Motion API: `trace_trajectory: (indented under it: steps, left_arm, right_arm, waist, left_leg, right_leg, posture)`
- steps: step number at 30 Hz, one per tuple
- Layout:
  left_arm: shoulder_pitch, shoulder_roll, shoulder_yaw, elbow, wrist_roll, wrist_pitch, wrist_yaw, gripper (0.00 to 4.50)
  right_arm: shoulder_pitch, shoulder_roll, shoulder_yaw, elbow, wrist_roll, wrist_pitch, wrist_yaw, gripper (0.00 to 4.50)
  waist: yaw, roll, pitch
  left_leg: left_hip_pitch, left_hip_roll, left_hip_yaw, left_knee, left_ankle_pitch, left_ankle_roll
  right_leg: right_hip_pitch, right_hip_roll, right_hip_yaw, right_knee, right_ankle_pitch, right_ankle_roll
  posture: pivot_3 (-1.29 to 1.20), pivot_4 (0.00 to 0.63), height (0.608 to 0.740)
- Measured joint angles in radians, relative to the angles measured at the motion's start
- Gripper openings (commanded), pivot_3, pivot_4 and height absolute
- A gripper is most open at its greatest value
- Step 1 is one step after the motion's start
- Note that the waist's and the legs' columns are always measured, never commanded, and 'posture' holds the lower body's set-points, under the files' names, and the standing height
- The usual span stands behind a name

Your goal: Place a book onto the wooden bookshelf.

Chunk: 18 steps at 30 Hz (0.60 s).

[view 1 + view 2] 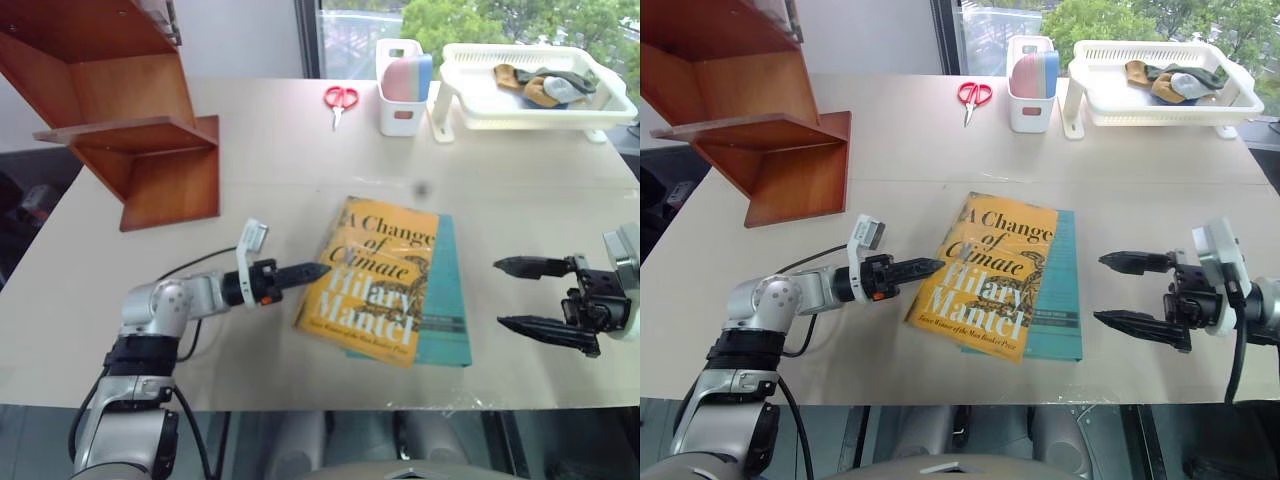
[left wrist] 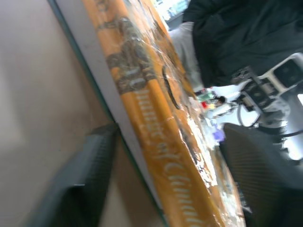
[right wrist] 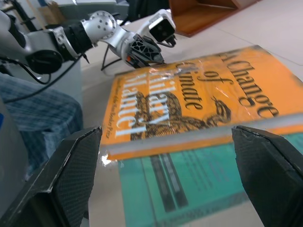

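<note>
book [image 1: 370, 285]: yellow-orange glossy paperback, black lettering reads "A Change of Climate" and white "Hilary Mantel", dark snake drawing across the cover. Lies flat around the middle of the tabletop [image 1: 270, 160], closer to the near edge, stacked crooked on a teal book [image 1: 448, 300]
teal book: pokes out from under it on the right side, small print on it, too tiny to read
left claw [image 1: 318, 271]: pointing level at the book's left edge, fingers straddling that edge in the wrist view, one low beside it and one over the cover; can't tell if it's actually pinching yet
right claw [image 1: 1116, 291]: fingers spread wide, nothing in them, just off the teal book's right side
wooden bookshelf [image 1: 130, 110]: reddish-brown, far left corner, well apart from the book
red scissors [image 1: 340, 99]: by the far edge
white holder [image 1: 402, 88]: next to the scissors, pink and blue things inside
white tray [image 1: 520, 110]: far right corner, some cloth bits in it
</note>
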Motion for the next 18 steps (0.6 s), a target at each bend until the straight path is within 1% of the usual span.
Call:
trace_trajectory:
  steps: [1, 4, 5, 7, 10, 12, 13, 14, 16, 18]
  left_arm:
    - [0.000, -0.004, -0.003, 0.000, 0.001, 0.007, -0.001, 1.29]
    - [-0.001, -0.030, 0.036, -0.005, -0.039, 0.052, 0.014, 0.16]
    - [-0.002, -0.031, 0.058, -0.011, -0.058, 0.069, 0.025, 0.03]
    - [-0.008, -0.030, 0.119, -0.048, -0.111, 0.110, 0.060, 0.03]
    - [-0.077, -0.011, 0.215, -0.163, -0.212, 0.146, 0.111, 0.03]
    - [-0.129, 0.033, 0.246, -0.269, -0.226, 0.124, 0.146, 0.03]
    - [-0.140, 0.040, 0.248, -0.284, -0.226, 0.119, 0.150, 0.03]
    - [-0.161, 0.063, 0.246, -0.324, -0.209, 0.090, 0.152, 0.03]
    - [-0.238, 0.132, 0.216, -0.413, -0.122, -0.016, 0.144, 0.03]
    - [-0.305, 0.191, 0.178, -0.442, -0.025, -0.135, 0.104, 0.03]
  right_arm:
    - [0.001, -0.001, -0.002, 0.000, -0.003, -0.007, 0.000, 4.50]
    - [0.000, -0.007, -0.003, 0.023, -0.031, -0.029, 0.001, 4.50]
    - [-0.003, -0.010, -0.002, 0.035, -0.034, -0.029, 0.001, 4.50]
    - [-0.019, -0.019, -0.003, 0.068, -0.033, -0.025, 0.001, 4.50]
    - [-0.088, -0.034, -0.016, 0.136, -0.019, -0.007, -0.002, 4.50]
    - [-0.141, -0.037, -0.023, 0.206, -0.009, -0.005, 0.016, 4.50]
    - [-0.147, -0.038, -0.023, 0.220, -0.009, -0.005, 0.017, 4.50]
    - [-0.173, -0.036, -0.016, 0.254, -0.011, -0.008, 0.030, 4.50]
    - [-0.239, -0.034, -0.006, 0.341, -0.021, -0.022, 0.047, 4.50]
    - [-0.287, -0.025, 0.010, 0.385, -0.032, -0.033, 0.057, 4.50]
  waist:
    - [0.000, 0.000, 0.000]
    - [0.001, 0.000, 0.000]
    - [0.001, 0.000, 0.000]
    - [-0.001, -0.001, 0.001]
    - [0.000, -0.002, 0.001]
    - [0.001, -0.003, 0.002]
    - [0.002, -0.003, 0.002]
    - [0.002, -0.003, 0.002]
    - [0.001, -0.004, 0.003]
    - [0.001, -0.004, 0.003]
  left_leg:
    - [0.000, 0.000, 0.000, 0.000, 0.000, 0.000]
    - [0.000, 0.000, 0.000, 0.000, 0.000, 0.000]
    - [0.000, 0.000, 0.000, 0.000, 0.000, 0.000]
    - [0.000, 0.001, -0.001, 0.000, 0.000, 0.000]
    - [0.000, 0.001, -0.001, 0.002, 0.000, 0.000]
    - [-0.001, 0.000, -0.001, 0.002, 0.000, 0.000]
    - [-0.001, 0.000, -0.001, 0.001, 0.000, 0.000]
    - [-0.001, 0.000, -0.001, 0.002, 0.000, 0.000]
    - [-0.001, -0.002, 0.000, 0.002, 0.000, 0.000]
    - [-0.001, -0.002, 0.001, 0.001, 0.000, 0.000]
  right_leg:
    - [0.000, 0.000, 0.000, 0.000, 0.000, 0.000]
    - [0.000, 0.000, 0.000, 0.000, 0.000, 0.000]
    - [0.000, 0.000, 0.000, 0.000, 0.000, 0.000]
    - [0.000, 0.000, 0.000, 0.001, 0.000, 0.000]
    - [0.000, 0.000, -0.001, 0.001, 0.000, 0.000]
    - [0.001, 0.000, -0.001, 0.000, 0.000, 0.000]
    - [0.001, -0.001, -0.001, 0.000, 0.000, 0.000]
    - [0.001, -0.001, -0.001, 0.000, 0.000, 0.000]
    - [0.000, 0.000, 0.000, 0.000, 0.000, 0.000]
    - [0.000, 0.001, -0.001, -0.001, 0.000, 0.000]
  posture:
    - [0.00, 0.150, 0.740]
    - [0.00, 0.150, 0.740]
    - [0.00, 0.150, 0.740]
    - [0.00, 0.150, 0.740]
    - [0.00, 0.150, 0.740]
    - [0.00, 0.150, 0.740]
    - [0.00, 0.150, 0.740]
    - [0.00, 0.150, 0.740]
    - [0.00, 0.150, 0.740]
    - [0.00, 0.150, 0.740]
